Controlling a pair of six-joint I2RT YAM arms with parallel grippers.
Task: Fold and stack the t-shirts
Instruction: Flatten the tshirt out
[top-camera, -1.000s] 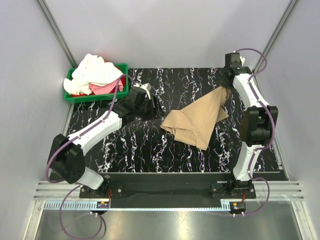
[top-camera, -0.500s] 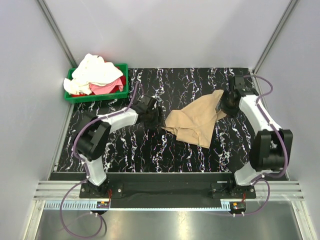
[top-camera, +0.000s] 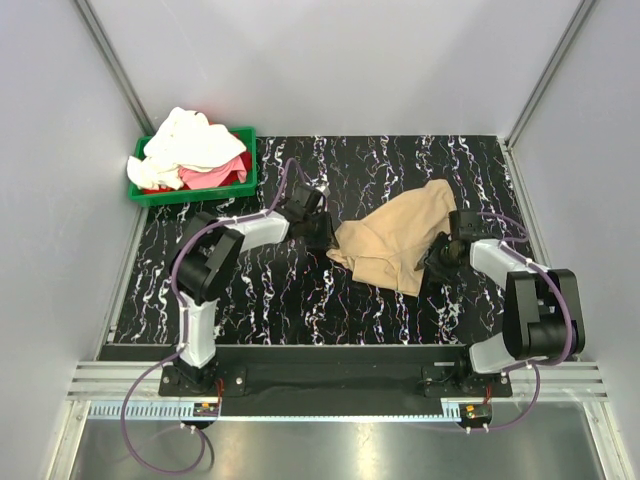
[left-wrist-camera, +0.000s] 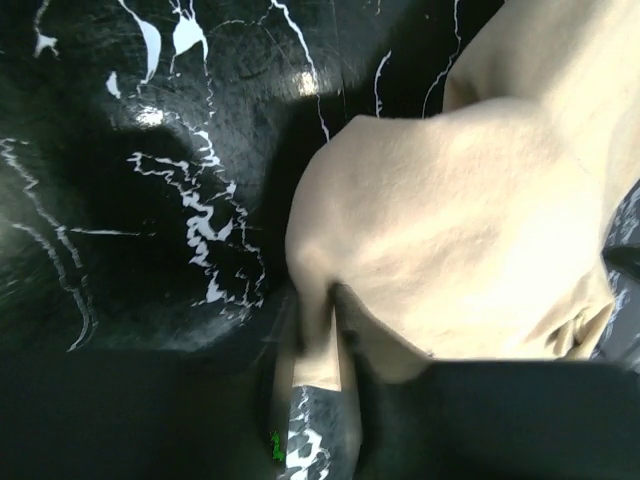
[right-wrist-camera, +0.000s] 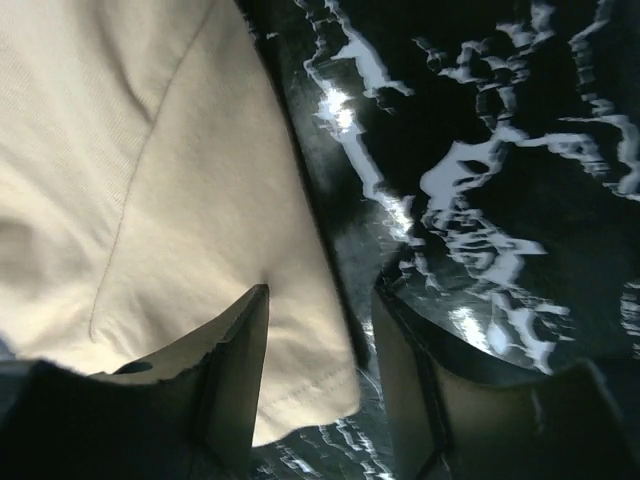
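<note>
The left fingers (left-wrist-camera: 372, 412), lately short of the tan shirt (top-camera: 395, 245), now pinch its left fold shut, while the right fingers (right-wrist-camera: 235, 380), down from the far corner, stand open astride its right hem, so the shirt, crumpled mid-way across the desk (top-camera: 300, 295), seems ready for spreading.

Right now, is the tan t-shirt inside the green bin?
No, the tan t-shirt lies crumpled on the black table, while the green bin sits at the far left corner.
</note>
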